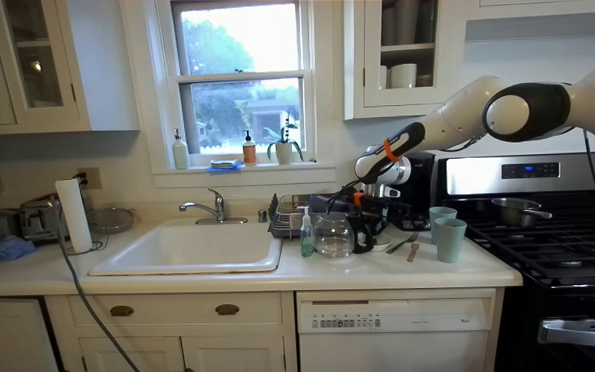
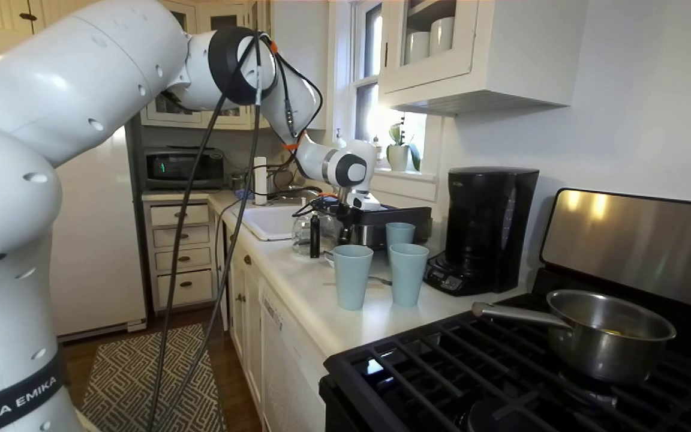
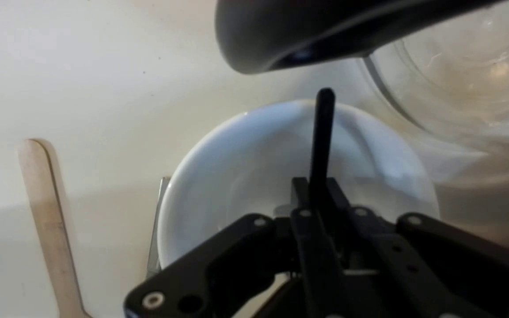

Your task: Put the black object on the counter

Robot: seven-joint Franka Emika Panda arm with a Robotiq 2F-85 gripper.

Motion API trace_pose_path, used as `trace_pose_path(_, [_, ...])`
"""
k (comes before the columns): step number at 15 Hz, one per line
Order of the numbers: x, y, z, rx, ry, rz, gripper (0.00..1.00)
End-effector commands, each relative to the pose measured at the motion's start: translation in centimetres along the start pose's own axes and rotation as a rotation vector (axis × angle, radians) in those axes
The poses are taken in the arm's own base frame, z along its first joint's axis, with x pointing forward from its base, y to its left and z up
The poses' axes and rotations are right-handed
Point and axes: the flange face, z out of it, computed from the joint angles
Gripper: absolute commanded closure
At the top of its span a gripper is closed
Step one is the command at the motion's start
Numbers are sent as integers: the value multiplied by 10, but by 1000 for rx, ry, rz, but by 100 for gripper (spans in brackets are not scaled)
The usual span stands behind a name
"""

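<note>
A: State of the fingers [image 3: 300, 194]?
B: Narrow — gripping the black object [image 3: 323, 137].
A: Object position?
B: Over the white bowl [image 3: 237, 176] on the tabletop [image 3: 104, 97] — contact with the bowl cannot be determined.

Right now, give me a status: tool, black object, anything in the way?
Tool shut on black object. Over or in bowl, can't tell which. Carafe handle close by; may get in the way.
</note>
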Motion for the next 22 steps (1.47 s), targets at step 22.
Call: trace_pose_path(22, [-58, 113, -64, -311, 231, -298, 90])
